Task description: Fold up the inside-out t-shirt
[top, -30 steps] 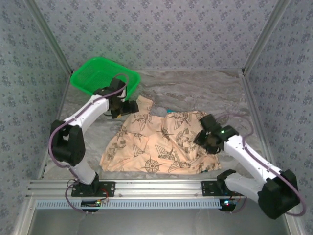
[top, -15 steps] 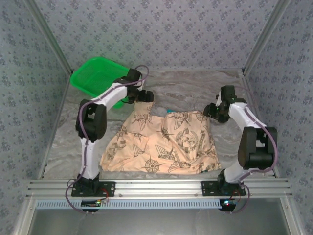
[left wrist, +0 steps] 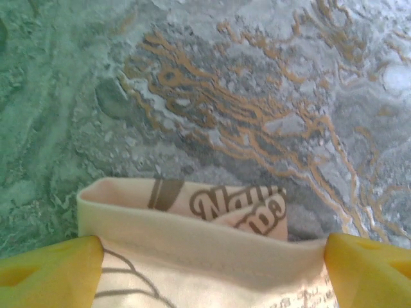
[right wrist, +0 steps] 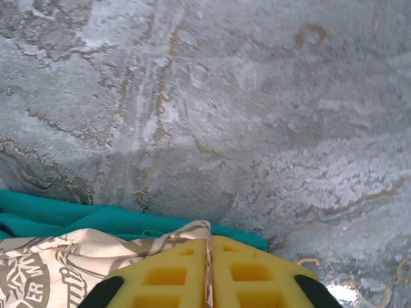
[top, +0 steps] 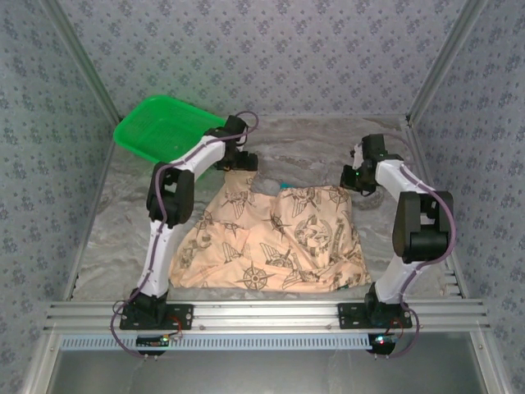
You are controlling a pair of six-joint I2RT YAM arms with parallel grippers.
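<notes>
I count one green basket (top: 164,127), one printed t-shirt (top: 271,238), one teal garment (top: 283,185), and my two arms, each with one claw.

The basket sits tilted at the upper left of the overhead frame, at the far-left corner of the marbled counter (top: 312,148). Just right of it, my left arm (top: 168,197) rises from its base at the lower left, bends at the elbow and stretches up and right. The left claw (top: 240,160) is at the t-shirt's upper-left corner. From the left wrist, its two yellow fingers (left wrist: 45,273) stand wide apart in the bottom corners. The cream hem of the t-shirt (left wrist: 205,247) runs between them, with a printed fold peeking out behind it.

The t-shirt lies spread across the middle of the counter, peach with dark compass prints. The teal garment pokes out from under its upper edge, touching it.

At the right, my right arm (top: 422,222) climbs from its base, folds at the elbow and doubles back up and left. The right claw (top: 354,179) meets the t-shirt's upper-right corner. From the right wrist, the right claw (right wrist: 209,273) has its pads pressed together, clamped on a corner of the printed t-shirt (right wrist: 64,263). A strip of the teal garment (right wrist: 77,218) lies just behind it.
</notes>
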